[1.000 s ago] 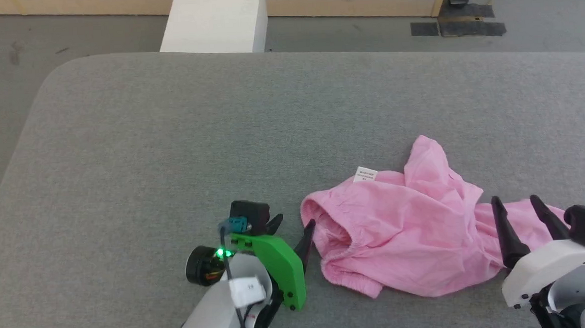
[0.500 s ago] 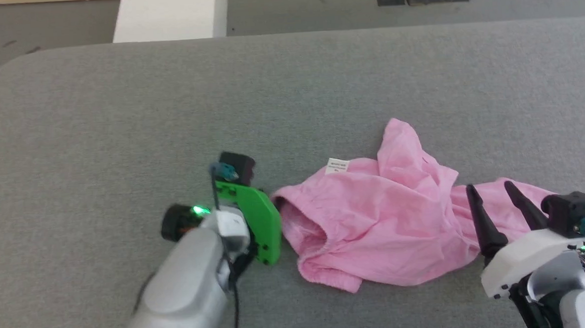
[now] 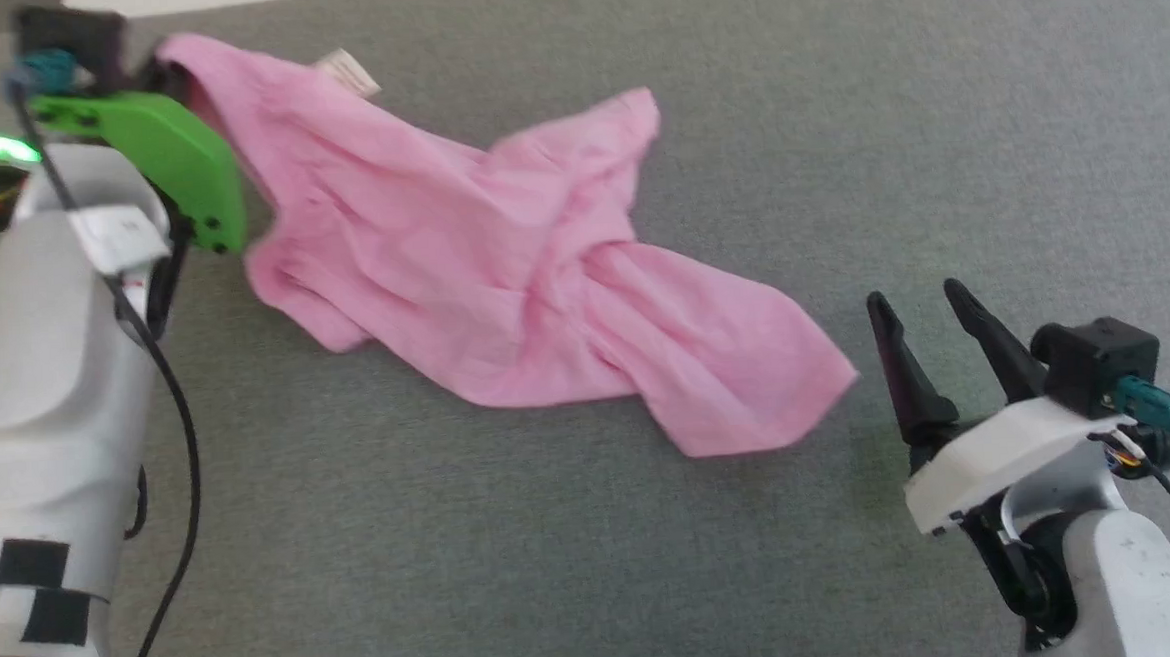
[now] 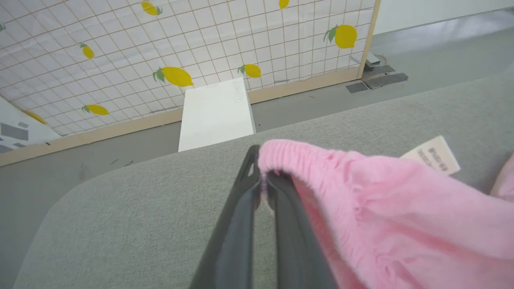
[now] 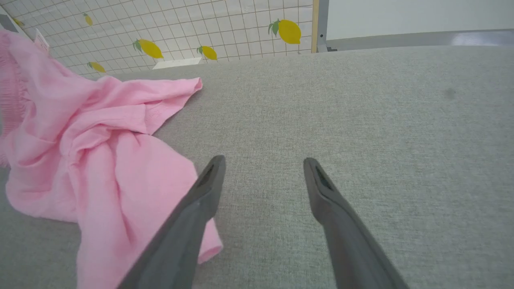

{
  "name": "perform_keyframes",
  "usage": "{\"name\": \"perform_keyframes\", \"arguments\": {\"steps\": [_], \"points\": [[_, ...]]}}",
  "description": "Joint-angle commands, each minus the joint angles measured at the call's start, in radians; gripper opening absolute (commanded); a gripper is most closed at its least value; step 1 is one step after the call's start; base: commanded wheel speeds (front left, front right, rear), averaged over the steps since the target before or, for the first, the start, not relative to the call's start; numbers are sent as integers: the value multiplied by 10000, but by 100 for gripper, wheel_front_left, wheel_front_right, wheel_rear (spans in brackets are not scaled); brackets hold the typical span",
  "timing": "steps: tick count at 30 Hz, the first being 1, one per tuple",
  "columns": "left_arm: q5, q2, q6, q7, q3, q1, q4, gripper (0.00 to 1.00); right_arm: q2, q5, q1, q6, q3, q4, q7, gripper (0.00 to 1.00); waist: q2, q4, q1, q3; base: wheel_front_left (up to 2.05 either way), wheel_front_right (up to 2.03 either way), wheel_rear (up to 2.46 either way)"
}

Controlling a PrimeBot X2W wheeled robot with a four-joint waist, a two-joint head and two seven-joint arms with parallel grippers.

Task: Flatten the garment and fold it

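Centrally, the garment (image 3: 502,273) lies crumpled on the grey worktop (image 3: 834,105), running from 10 o'clock to just past centre in the head view, and the print on its small white label (image 4: 431,155) is too small to read. At 10 o'clock the left hand (image 4: 263,176) is clamped on the gathered waistband, while at 4 o'clock the right hand (image 3: 916,293) holds nothing, fingers spread, just beside the garment's near corner. Beyond the worktop, at 12 o'clock in the left wrist view, stand a white block (image 4: 217,114) and a lemon-printed grid screen (image 4: 172,60).
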Motion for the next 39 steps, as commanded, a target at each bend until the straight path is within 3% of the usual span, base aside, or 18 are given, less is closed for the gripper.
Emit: {"name": "perform_keyframes", "arguments": {"steps": [1, 2, 12, 18, 25, 32, 39], "points": [[-127, -4, 105, 5, 105, -121, 158, 78, 7, 100, -227, -15, 103, 68, -113, 100, 0, -545, -1, 584, 0, 0, 0], [-304, -46, 127, 8, 246, -147, 271, 100, 7, 135, -306, -15, 182, 134, -184, 100, 0, -579, -1, 621, 0, 0, 0], [-1312, -608, -7, -1252, 785, 1385, -3, 100, 7, -85, -474, -15, 337, 277, -417, 100, 0, 95, -1, 279, 0, 0, 0], [-1531, -1151, 648, -3328, 1366, 3159, -1431, 100, 7, -541, -672, -15, 721, 17, -149, 100, 0, 902, -1, -144, 0, 0, 0], [-776, -2086, 1191, -3697, 2324, 5175, -4456, 100, -155, -1072, -1902, -15, 1460, 330, 459, 100, 0, 1855, -1, -177, 0, 0, 0], [91, -3226, 765, -3702, 3187, 6209, -5952, 100, -249, -1557, -3766, -15, 1063, 2288, 1809, 100, 0, 2781, -1, 197, 0, 0, 0], [329, -3532, 331, -3703, 3381, 6242, -6077, 100, -241, -1952, -5164, -15, 745, 4394, 3659, 100, 0, 3422, -1, 498, 0, 0, 0]]}}
